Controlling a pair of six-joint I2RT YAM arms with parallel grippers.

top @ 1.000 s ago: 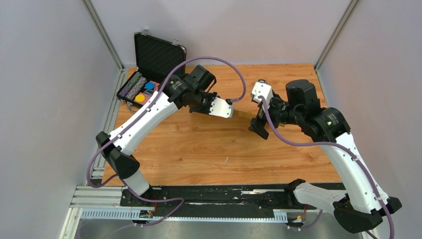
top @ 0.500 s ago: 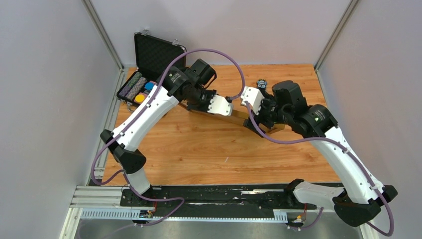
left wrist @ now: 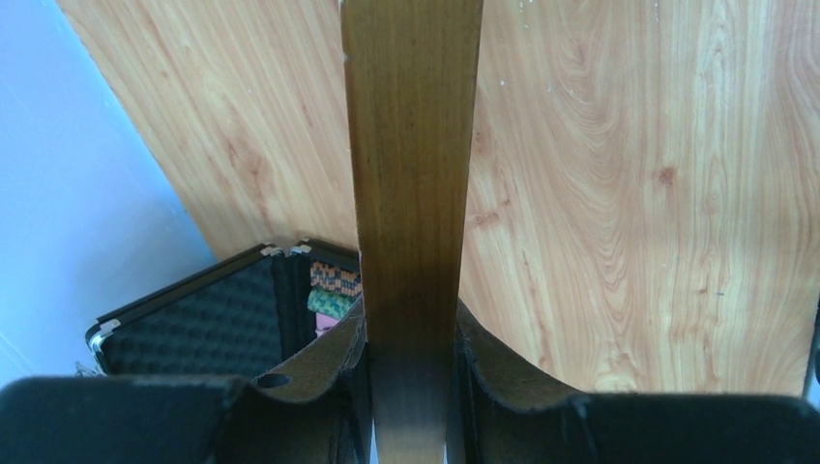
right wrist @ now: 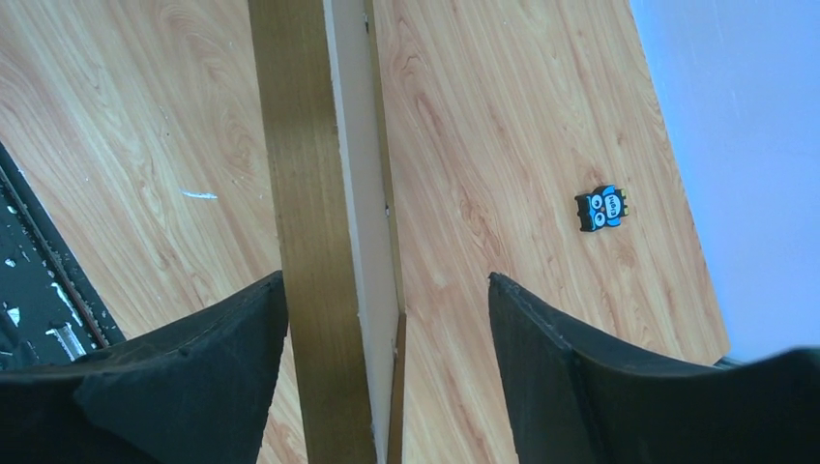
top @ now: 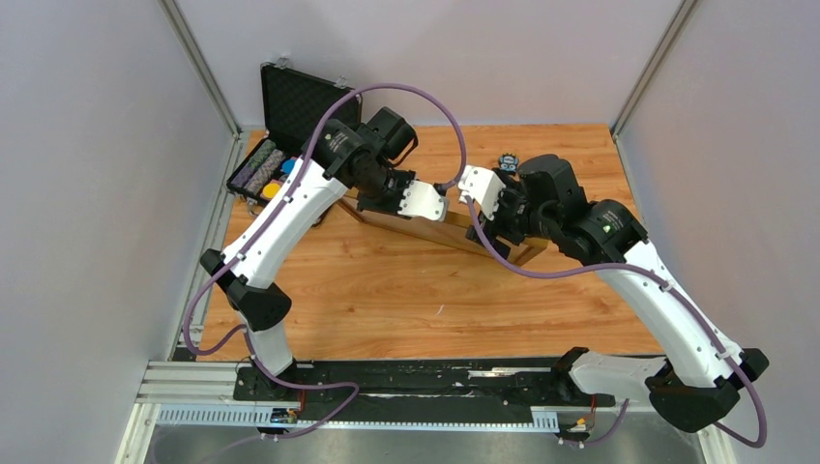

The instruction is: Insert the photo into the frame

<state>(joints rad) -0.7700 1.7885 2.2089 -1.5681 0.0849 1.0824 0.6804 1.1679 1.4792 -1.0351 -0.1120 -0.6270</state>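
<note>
Clamping the narrow edge of the thin light-brown wooden picture frame (left wrist: 411,145), the left gripper (left wrist: 410,338) presses both of its worn dark fingers (left wrist: 319,377) flat against the moulding's two faces. The right gripper (right wrist: 387,290) is spread around the same frame farther along. One black finger (right wrist: 184,377) lies against or just beside the wood, I cannot tell which, and the other (right wrist: 590,377) stands apart from it with bare table showing between. Only the overhead view shows the whole arrangement: the one frame stands on edge, slanting across the far half of the orange-brown wood-grain table (top: 387,290), with one of the two grippers near each end. Whether its lower edge touches the tabletop cannot be told. Only the right wrist view shows a pale cream layer (right wrist: 360,193) and a thin brown strip lying against the moulding; whether that layer is the print I cannot tell. The left wrist view shows just streaked brown grain. Farther out, one open black foam-lined case (top: 305,101) sits at the far left corner with coloured pieces inside. One small blue owl-shaped figure (right wrist: 600,208) lies on the table near the far edge.
</note>
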